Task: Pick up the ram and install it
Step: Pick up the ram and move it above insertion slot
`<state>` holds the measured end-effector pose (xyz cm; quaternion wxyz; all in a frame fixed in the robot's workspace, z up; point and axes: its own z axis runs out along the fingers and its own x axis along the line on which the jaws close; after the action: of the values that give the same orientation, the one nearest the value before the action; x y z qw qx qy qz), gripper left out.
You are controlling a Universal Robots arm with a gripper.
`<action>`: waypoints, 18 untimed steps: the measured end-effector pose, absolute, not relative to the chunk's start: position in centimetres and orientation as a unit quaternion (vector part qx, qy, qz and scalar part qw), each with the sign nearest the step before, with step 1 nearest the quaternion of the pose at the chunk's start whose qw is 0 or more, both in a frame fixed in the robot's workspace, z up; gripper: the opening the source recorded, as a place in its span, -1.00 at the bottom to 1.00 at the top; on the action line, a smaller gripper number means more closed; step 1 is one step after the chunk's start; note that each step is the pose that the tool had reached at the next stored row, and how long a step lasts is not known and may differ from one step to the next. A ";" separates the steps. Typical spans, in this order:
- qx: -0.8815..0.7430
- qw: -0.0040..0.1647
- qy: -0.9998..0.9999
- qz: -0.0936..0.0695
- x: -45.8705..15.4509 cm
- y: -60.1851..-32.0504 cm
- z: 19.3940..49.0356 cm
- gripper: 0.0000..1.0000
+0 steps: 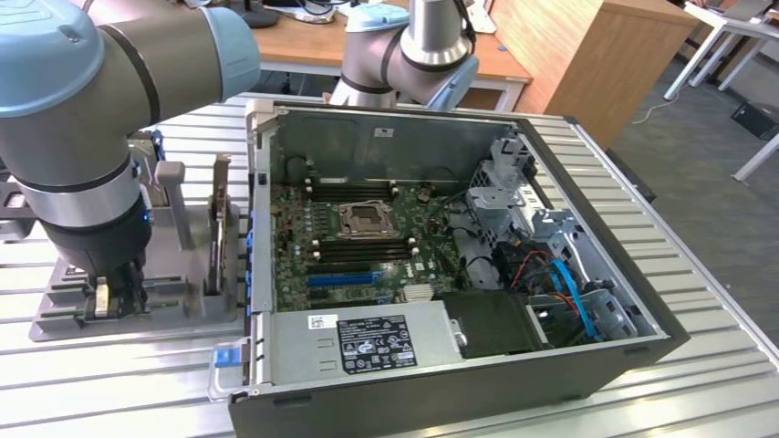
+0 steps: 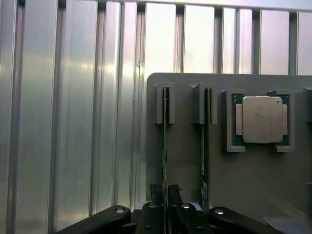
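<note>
Two long, thin green circuit-board sticks stand on edge in the slots of a flat grey plastic tray (image 2: 184, 126). The one I take for the ram (image 2: 165, 141) runs straight into the black gripper (image 2: 165, 197), which stands about its middle. I cannot tell whether the gripper has closed on it or only stands round it. The second stick (image 2: 204, 146) is just beside it in the next slot. Beyond that a square silver-lidded processor chip (image 2: 262, 119) lies in its own pocket of the tray.

In the exterior view the gripper (image 1: 116, 299) is down at the tray (image 1: 61, 321), which lies on the ribbed aluminium table (image 1: 706, 274) at the exterior view's left. The open black computer case (image 1: 633, 354) is beside it. Its green motherboard (image 1: 365, 265) lies bare, and no stick is seated in it as far as I can see.

My worry is a skewed or off-centre hold. The ram could then bind in its grey end guides and drag the tray up, or tip against its neighbour. A loose hold could let it slip.

Both sticks show edge-on, so chips, label and notch are beyond me. The gripper covers the ram's middle, the arm's wrist blocks the contact from outside, and the tray runs out of the wrist picture.
</note>
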<state>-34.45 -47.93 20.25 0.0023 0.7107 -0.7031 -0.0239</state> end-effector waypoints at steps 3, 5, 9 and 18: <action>0.711 0.002 -0.703 -0.024 -34.4 -47.9 20.3 -0.62; 0.711 0.002 -0.703 -0.024 -34.4 -47.9 20.3 -0.77; 0.711 0.002 -0.703 -0.024 -34.4 -47.9 20.2 -0.77; 0.711 0.002 -0.703 -0.024 -34.4 -47.9 20.3 -0.77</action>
<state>-34.44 -47.93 20.27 0.0023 0.7107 -0.7031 -0.0239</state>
